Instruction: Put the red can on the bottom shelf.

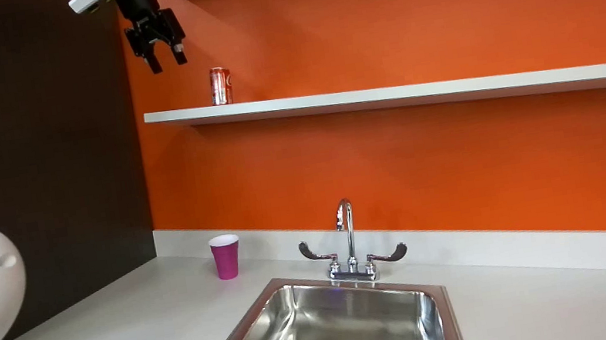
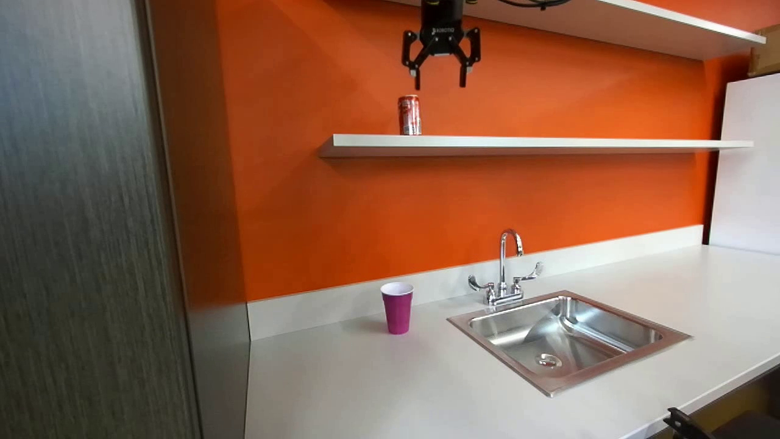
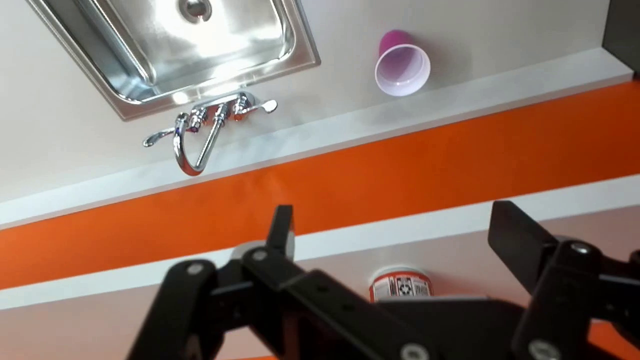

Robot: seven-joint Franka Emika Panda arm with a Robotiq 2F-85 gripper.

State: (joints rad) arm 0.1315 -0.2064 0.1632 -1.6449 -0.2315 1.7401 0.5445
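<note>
In an exterior view, the small round red metal drink can (image 1: 221, 86) stands upright on the long flat white bottom shelf (image 1: 387, 94), so the job looks done. In an exterior view, the black two-pronged metal pincer (image 2: 440, 87) is spread wide, higher than the can and holding nothing. In the wrist view, the pincer hides part of the can; maybe only moving away is left.

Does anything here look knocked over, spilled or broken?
Nothing stands out: the red can stands upright on the bottom shelf, the purple cup upright on the counter, and no spill shows around the sink.
</note>
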